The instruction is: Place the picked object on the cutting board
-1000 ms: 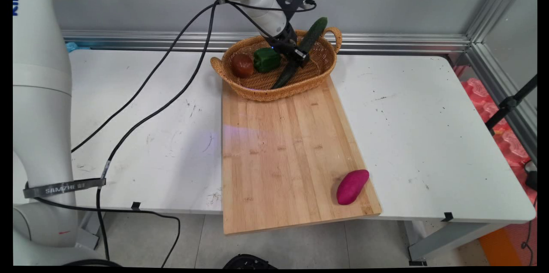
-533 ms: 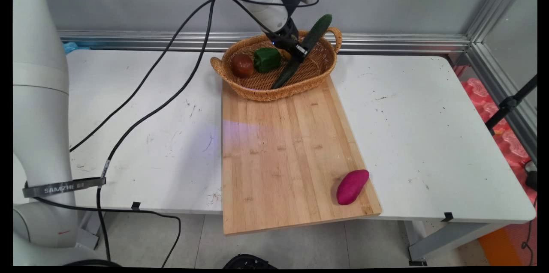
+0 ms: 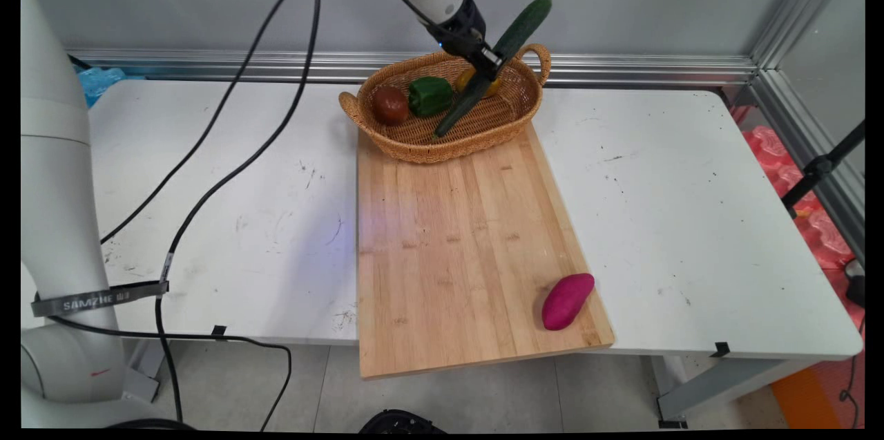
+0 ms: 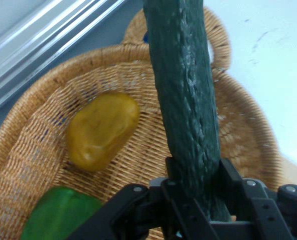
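My gripper (image 3: 489, 61) is shut on a long dark green cucumber (image 3: 507, 46) and holds it tilted above the wicker basket (image 3: 525, 105), its upper end past the basket's far handle and its lower tip over the basket floor. In the hand view the cucumber (image 4: 186, 95) runs up from between the fingers (image 4: 176, 192). Below it in the basket lie a yellow potato-like piece (image 4: 102, 129) and a green pepper (image 4: 58, 212). The green pepper (image 3: 429, 95) and a dark red tomato (image 3: 391, 105) sit at the basket's left.
A wooden cutting board (image 3: 456, 246) reaches from the basket to the table's near edge. A purple sweet potato (image 3: 567, 300) lies near its near right corner. Black cables (image 3: 228, 177) hang over the left of the white table (image 3: 690, 219).
The gripper has risen with the cucumber, lifting it higher out of the basket. A yellow piece under it has come into view.
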`<action>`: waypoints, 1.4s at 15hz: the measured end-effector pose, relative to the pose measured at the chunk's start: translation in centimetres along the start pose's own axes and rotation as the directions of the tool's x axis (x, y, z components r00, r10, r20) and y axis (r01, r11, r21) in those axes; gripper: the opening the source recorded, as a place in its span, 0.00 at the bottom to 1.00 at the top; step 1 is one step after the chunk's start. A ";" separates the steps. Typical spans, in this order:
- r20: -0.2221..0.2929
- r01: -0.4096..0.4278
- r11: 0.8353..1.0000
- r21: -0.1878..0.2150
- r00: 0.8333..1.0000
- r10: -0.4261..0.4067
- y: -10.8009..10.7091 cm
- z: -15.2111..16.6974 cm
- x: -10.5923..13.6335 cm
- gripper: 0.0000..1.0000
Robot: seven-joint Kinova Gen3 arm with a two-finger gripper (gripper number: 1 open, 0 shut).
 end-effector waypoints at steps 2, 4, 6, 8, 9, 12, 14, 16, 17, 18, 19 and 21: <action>-0.005 -0.024 0.999 -0.021 1.000 0.024 0.8 -1.7 0.1 0.00; -0.004 -0.057 0.997 -0.045 0.998 0.057 1.6 -3.1 0.0 0.00; 0.001 -0.102 0.992 -0.075 0.995 0.102 2.5 -4.5 -0.5 0.00; 0.012 -0.156 0.982 -0.109 0.987 0.158 3.6 -6.1 -1.3 0.00; 0.020 -0.179 0.976 -0.126 0.983 0.183 4.2 -6.8 -1.8 0.00; 0.050 -0.228 0.959 -0.170 0.970 0.240 5.7 -8.4 -3.8 0.00; 0.072 -0.239 0.951 -0.199 0.964 0.257 6.7 -9.1 -5.3 0.00; 0.092 -0.243 0.944 -0.225 0.959 0.269 7.8 -9.4 -6.7 0.00; 0.097 -0.246 0.941 -0.234 0.957 0.275 8.1 -9.5 -7.1 0.00; 0.107 -0.255 0.934 -0.249 0.952 0.288 8.7 -9.6 -7.9 0.00; 0.113 -0.267 0.927 -0.262 0.946 0.304 9.1 -9.6 -8.6 0.00; 0.120 -0.312 0.905 -0.288 0.926 0.357 9.8 -9.4 -10.0 0.00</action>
